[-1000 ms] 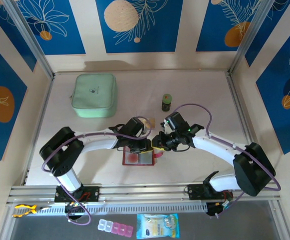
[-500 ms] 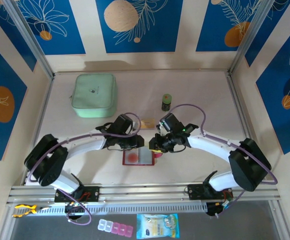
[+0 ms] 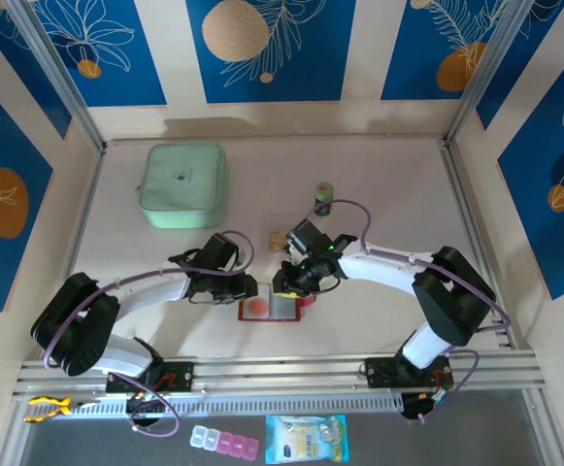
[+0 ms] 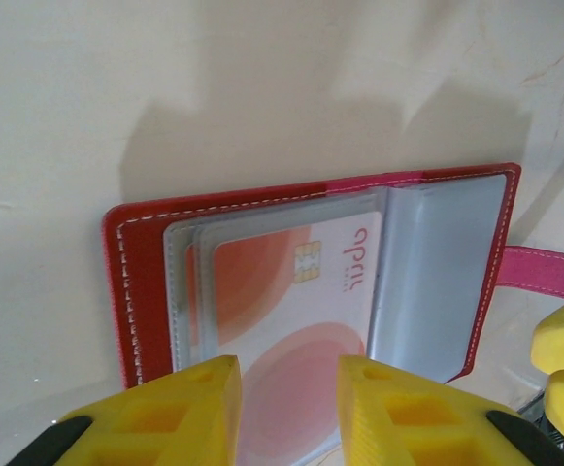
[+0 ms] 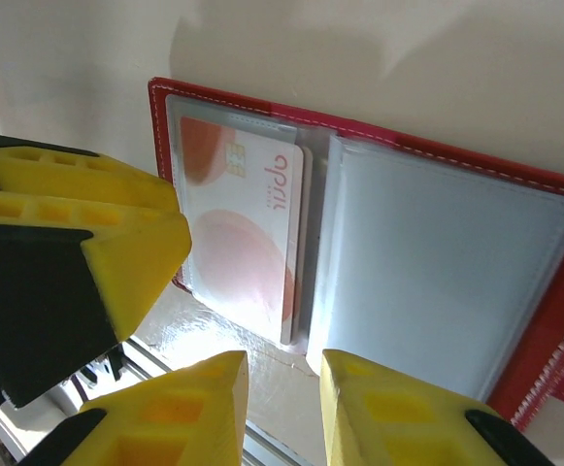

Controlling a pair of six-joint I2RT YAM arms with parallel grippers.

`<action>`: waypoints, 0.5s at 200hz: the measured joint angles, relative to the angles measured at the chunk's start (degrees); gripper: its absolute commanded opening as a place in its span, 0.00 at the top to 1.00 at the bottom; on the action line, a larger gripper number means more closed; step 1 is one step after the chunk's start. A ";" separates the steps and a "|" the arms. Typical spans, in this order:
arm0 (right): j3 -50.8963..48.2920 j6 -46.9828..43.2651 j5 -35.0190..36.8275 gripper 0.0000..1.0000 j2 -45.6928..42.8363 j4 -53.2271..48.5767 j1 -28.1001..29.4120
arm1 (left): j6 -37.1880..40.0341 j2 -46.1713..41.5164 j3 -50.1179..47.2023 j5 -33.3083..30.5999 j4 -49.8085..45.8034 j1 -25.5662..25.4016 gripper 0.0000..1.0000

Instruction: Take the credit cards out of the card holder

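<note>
Partly done, I judge: one tan card (image 3: 280, 238) lies on the tabletop just beyond the open red card holder (image 3: 274, 307), while a reddish card (image 4: 291, 301) sits in its left sleeve. The right sleeve looks empty. Both the left hand (image 4: 289, 374) and right hand (image 5: 283, 374) hover over the holder, fingers slightly parted, gripping nothing, and they crowd each other. A mint pouch (image 3: 184, 184) and a green jar (image 3: 324, 198) stand well clear.

card holder (image 4: 150, 282) dark red, pink tab (image 4: 544, 272), clear grey sleeves (image 4: 427, 272); credit card (image 4: 301, 320) white, orange circles.
</note>
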 measured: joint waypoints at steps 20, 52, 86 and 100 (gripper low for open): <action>0.98 -0.02 -0.09 0.72 1.62 0.00 0.37 | -0.07 -0.22 -0.96 0.04 0.20 0.02 0.69; 1.81 -0.04 -0.57 0.73 2.95 0.02 0.74 | -0.52 -0.68 -2.64 0.74 1.64 0.07 0.69; 2.21 -0.20 -1.11 0.72 3.85 0.15 1.01 | -1.60 -1.55 -3.67 1.46 2.62 0.07 0.70; 2.25 -0.22 -1.27 0.73 4.22 0.22 1.05 | -1.79 -1.79 -3.67 1.55 2.62 0.07 0.70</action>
